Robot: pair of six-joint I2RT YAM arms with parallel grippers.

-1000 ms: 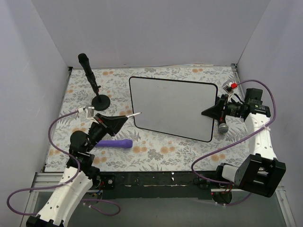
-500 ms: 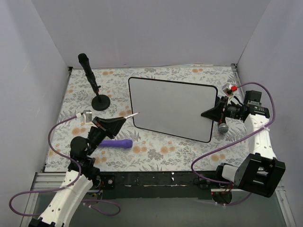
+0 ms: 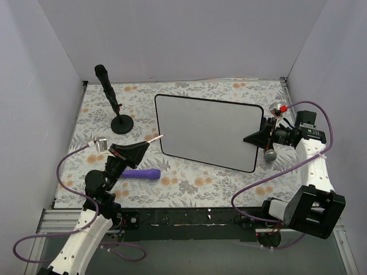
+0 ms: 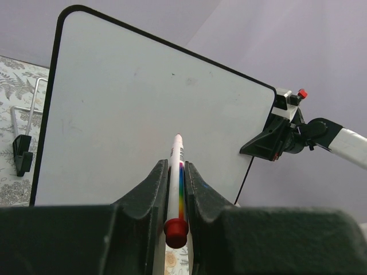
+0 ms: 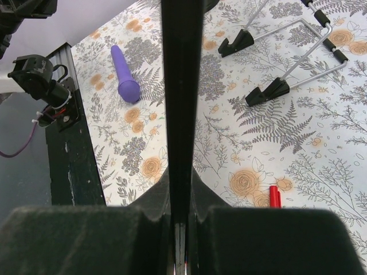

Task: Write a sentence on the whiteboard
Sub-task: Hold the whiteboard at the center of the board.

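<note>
The whiteboard [image 3: 206, 130] is held up off the table, its white face [image 4: 143, 109] blank; no sentence shows on it. My left gripper [image 3: 144, 146] [image 4: 175, 166] is shut on a white marker [image 3: 155, 138] [image 4: 177, 150] with a rainbow stripe and a red end. The marker's tip points at the board's white face, a short way off it. On the other side, my right gripper [image 3: 249, 137] [image 5: 182, 179] is shut on the board's black right edge [image 5: 182, 86], and it also shows in the left wrist view [image 4: 269, 143].
A black handle on a round base [image 3: 113, 103] stands at the back left. A purple cylinder [image 3: 140, 173] [image 5: 125, 73] lies near the left arm. The board's wire stand feet [image 5: 268, 91] rest on the floral cloth, with a red cap [image 5: 275, 196] beside them. A grey microphone-like object [image 3: 270, 153] sits under my right wrist.
My left gripper has drawn back to the left with the marker, away from the board's edge. The board has shifted slightly left. The right gripper keeps its hold.
</note>
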